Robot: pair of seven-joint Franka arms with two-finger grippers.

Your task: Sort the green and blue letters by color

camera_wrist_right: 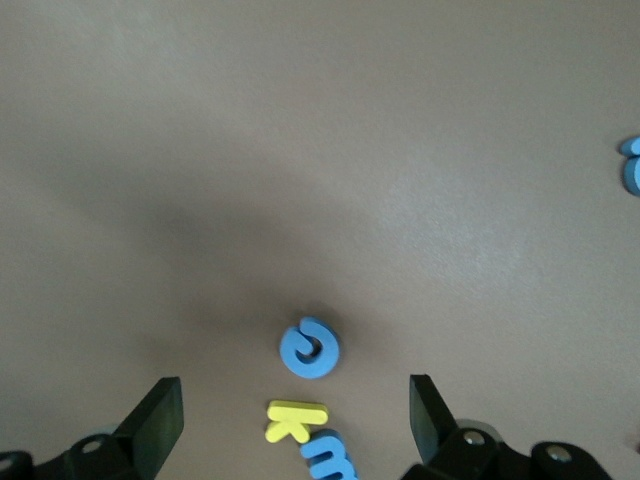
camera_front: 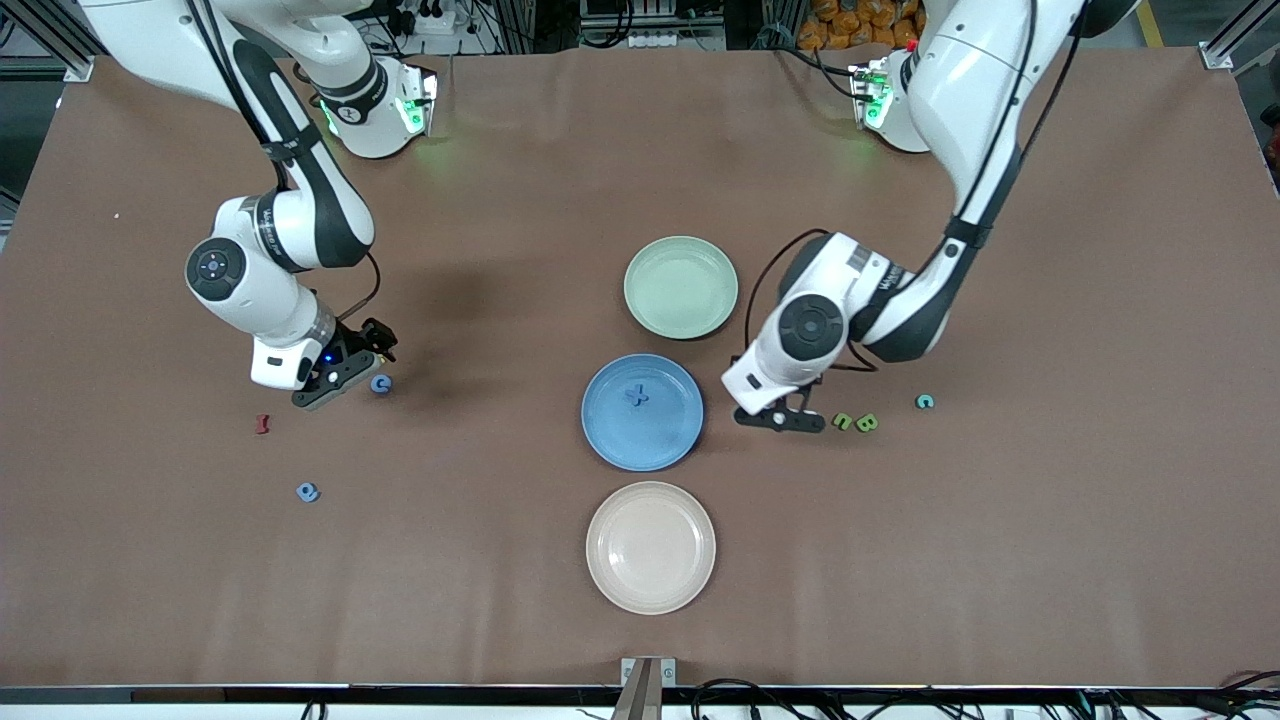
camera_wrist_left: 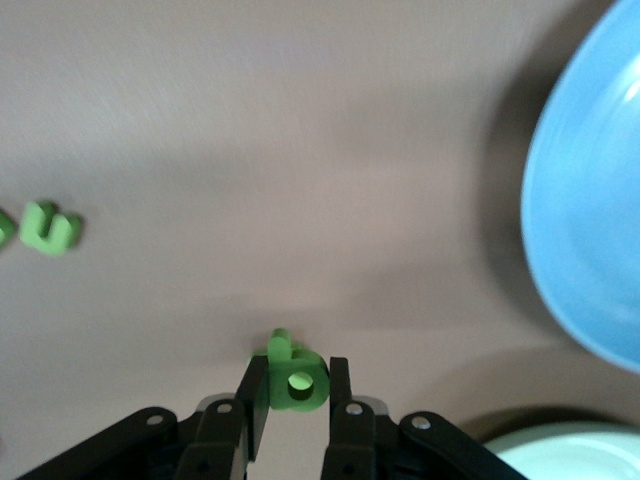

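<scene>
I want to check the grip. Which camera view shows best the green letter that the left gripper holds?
The left wrist view: the green letter sits clamped between the left gripper's fingers, close up. In the front view the gripper hides that letter beside the blue plate. The right wrist view does not show it.

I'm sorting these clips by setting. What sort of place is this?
Most likely a robotics lab: two arms bolted at a brown-covered table, aluminium framing and cables along its edges, and staged props, colored plates and toy letters.
</scene>
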